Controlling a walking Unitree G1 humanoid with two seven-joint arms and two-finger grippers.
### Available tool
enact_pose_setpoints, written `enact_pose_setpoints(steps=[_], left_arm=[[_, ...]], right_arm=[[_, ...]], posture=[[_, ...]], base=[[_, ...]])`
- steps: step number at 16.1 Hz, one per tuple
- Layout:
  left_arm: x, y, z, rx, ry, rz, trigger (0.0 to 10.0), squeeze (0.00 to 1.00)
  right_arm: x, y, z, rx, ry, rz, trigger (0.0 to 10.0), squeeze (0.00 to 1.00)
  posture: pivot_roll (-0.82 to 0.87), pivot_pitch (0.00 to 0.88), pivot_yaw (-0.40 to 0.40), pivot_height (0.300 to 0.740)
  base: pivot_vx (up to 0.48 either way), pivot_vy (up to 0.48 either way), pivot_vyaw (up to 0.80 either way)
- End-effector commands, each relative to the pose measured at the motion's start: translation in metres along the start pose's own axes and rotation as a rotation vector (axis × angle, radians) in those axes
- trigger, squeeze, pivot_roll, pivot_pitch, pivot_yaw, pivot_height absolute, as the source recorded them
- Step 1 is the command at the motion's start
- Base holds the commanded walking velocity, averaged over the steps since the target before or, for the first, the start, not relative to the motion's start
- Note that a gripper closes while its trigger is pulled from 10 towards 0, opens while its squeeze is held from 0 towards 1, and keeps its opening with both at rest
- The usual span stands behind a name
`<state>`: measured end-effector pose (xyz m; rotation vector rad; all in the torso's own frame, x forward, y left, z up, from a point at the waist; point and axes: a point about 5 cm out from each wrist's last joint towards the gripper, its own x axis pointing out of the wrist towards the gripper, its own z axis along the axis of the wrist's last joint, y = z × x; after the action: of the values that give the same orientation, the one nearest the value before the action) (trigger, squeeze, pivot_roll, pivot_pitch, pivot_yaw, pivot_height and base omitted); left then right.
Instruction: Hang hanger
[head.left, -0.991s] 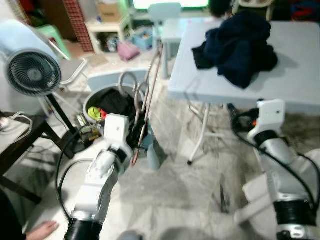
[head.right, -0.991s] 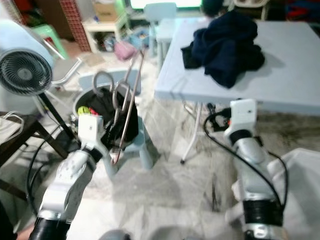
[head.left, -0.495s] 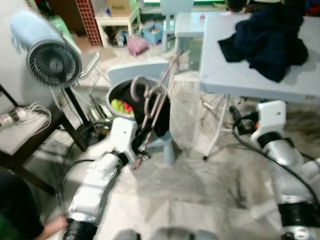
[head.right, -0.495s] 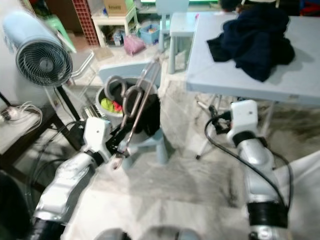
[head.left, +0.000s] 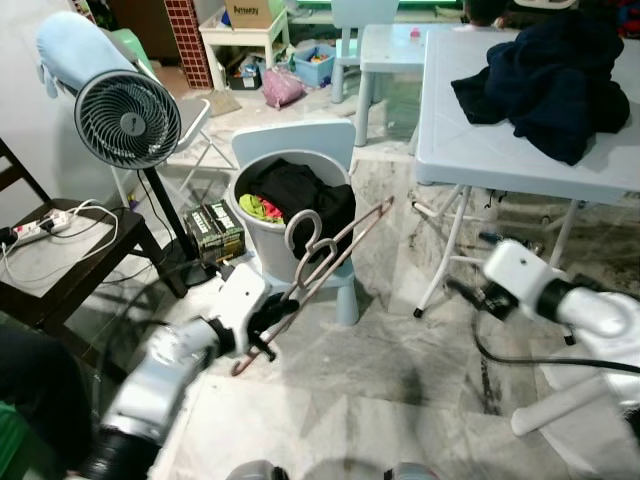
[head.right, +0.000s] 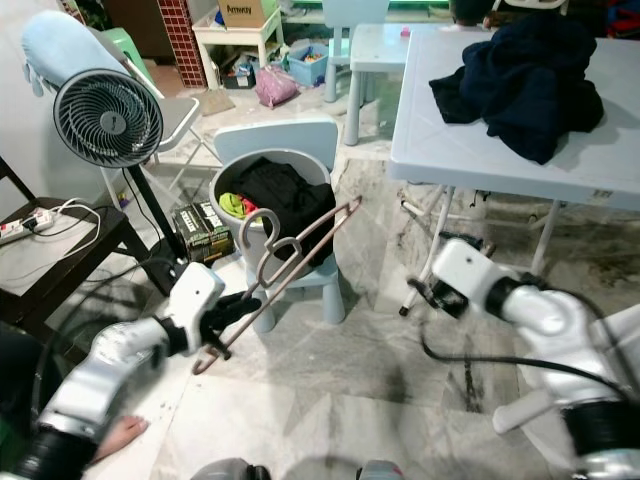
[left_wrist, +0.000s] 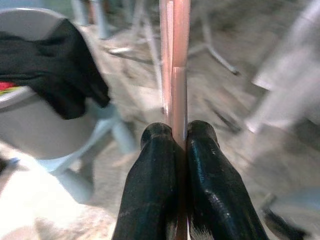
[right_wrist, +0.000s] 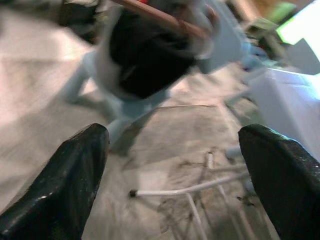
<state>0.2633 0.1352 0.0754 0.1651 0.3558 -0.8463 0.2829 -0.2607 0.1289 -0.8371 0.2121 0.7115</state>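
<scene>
Two left end effector (left_wrist: 179, 150) fingers tight around hanger (head.left: 330, 248).

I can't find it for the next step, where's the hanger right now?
The hanger is clamped in the left gripper, on the robot's left, its hook in front of the grey laundry bucket on the small blue chair.

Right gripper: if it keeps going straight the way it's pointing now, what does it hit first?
Probably the small blue chair carrying the laundry bucket. The right gripper, fingers wide open, looks across bare floor toward the chair's legs and the dark clothes above them. Depth is blurred, so treat that as likely, not certain.
</scene>
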Motion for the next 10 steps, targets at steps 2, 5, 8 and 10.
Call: enact_pose_setpoints(steps=[2,5,8,10], left_arm=[[0.0,-0.009,-0.01,0.0,0.068,-0.172,10.0,0.0],[-0.004,-0.016,-0.029,0.043,0.199,-0.341,10.0,0.0],[-0.002,-0.021,-0.032,0.056,0.234,-0.445,10.0,0.0],[0.001,-0.023,-0.031,0.112,0.237,-0.484,10.0,0.0]], right_arm=[[-0.003,0.006,0.0,-0.096,0.006,0.181,10.0,0.0],[-0.011,0.0,0.003,-0.164,0.019,0.274,10.0,0.0],[-0.02,0.008,0.011,-0.171,-0.008,0.411,10.0,0.0],[-0.032,0.014,0.01,-0.177,0.011,0.565,10.0,0.0]], posture=[[-0.08,0.017,0.064,0.74],[-0.1,0.02,0.066,0.74],[-0.11,0.025,0.072,0.74],[-0.11,0.024,0.074,0.74]], base=[[0.0,0.0,0.0],[0.0,0.0,0.0],[0.0,0.0,0.0],[0.0,0.0,0.0]])
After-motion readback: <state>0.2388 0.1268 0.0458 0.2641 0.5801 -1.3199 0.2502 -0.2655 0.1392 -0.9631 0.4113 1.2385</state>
